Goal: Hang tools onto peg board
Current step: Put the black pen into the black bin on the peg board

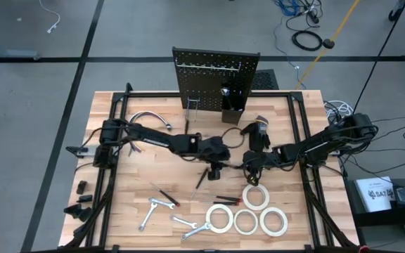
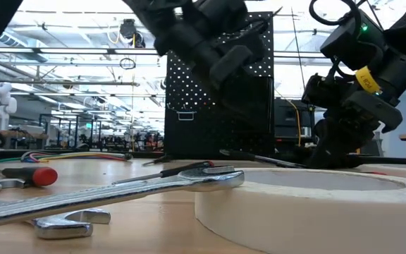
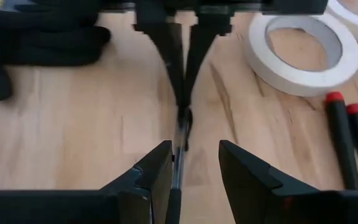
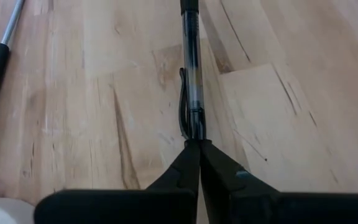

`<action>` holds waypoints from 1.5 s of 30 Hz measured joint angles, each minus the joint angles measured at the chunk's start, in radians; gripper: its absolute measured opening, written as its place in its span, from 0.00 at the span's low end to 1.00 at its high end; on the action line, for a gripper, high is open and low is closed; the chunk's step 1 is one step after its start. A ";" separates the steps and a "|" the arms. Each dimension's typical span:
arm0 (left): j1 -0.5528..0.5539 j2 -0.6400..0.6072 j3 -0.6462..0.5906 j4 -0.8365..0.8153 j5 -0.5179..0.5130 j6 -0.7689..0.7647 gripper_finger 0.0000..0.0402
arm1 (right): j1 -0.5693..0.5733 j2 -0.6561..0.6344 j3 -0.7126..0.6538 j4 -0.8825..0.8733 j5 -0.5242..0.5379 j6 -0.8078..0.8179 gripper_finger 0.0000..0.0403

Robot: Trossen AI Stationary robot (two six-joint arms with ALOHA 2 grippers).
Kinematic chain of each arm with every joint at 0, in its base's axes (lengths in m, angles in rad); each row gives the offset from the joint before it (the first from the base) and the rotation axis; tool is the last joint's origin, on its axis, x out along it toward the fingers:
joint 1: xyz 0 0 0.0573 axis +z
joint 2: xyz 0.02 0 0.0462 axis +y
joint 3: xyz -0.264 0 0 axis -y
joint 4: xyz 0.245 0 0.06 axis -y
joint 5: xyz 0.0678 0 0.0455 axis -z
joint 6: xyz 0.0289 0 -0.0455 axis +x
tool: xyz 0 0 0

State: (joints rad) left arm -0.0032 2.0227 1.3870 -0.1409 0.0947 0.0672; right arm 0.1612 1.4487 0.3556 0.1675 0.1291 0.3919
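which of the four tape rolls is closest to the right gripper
The tape roll set apart above the row of three, just below the right gripper; the other three lie farther toward the table's front edge.

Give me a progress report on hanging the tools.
Done: little that shows; the peg board's hooks look mostly bare. In hand: right gripper shut on a thin clear-barrelled tool at mid-table, left gripper open around its other end. Left: four tape rolls, the wrenches and red-handled screwdrivers lie on the table.
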 joint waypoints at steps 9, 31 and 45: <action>0.003 0.110 0.153 -0.220 0.018 0.044 0.34 | 0.000 0.002 -0.001 0.006 -0.001 -0.019 0.00; 0.021 0.200 0.188 -0.236 -0.014 0.098 0.29 | 0.000 0.004 -0.003 0.028 -0.006 -0.022 0.00; 0.014 0.190 0.185 -0.252 -0.015 0.068 0.05 | 0.003 -0.106 -0.008 -0.048 -0.053 0.000 0.07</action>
State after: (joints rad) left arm 0.0109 2.2125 1.5716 -0.3926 0.0799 0.1354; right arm 0.1637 1.3429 0.3472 0.1191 0.0765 0.3919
